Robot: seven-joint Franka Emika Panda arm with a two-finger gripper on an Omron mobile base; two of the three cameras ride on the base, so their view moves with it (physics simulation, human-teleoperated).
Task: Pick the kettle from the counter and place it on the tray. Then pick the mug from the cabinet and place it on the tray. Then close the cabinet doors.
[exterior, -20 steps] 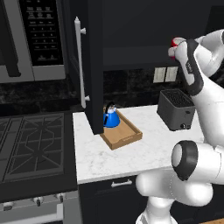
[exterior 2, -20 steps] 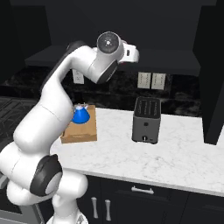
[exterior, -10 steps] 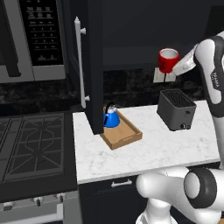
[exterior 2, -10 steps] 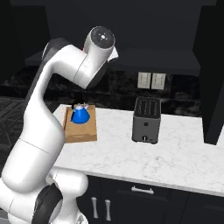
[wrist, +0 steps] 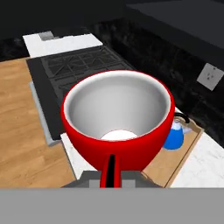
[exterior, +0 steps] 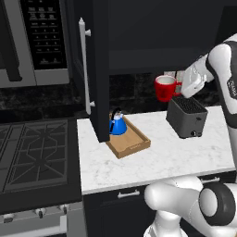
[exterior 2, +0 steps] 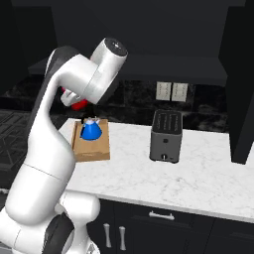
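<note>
My gripper [exterior: 178, 90] is shut on the handle of the red mug [exterior: 164, 88], holding it upright in the air above the counter [exterior: 157, 157], to the right of the tray [exterior: 132, 142]. In the hand view the mug [wrist: 117, 122] sits close up, with my gripper [wrist: 110, 177] pinching its handle. The blue kettle [exterior: 117, 124] stands on the far end of the wooden tray. It also appears in the right base view as the kettle [exterior 2: 91, 130] on the tray [exterior 2: 91, 147]. The cabinet [exterior: 162, 37] is open, and its left door [exterior: 96, 69] swings out over the tray.
A dark grey toaster [exterior: 186, 116] stands on the counter to the right of the mug. A stove [exterior: 32, 152] lies to the left with a microwave [exterior: 41, 41] above it. Another open black door panel [exterior 2: 242, 99] hangs at the right.
The arm has carried the mug down and to the left, from high up near the cabinet to the air near the tray. Kettle, tray and doors have not moved.
</note>
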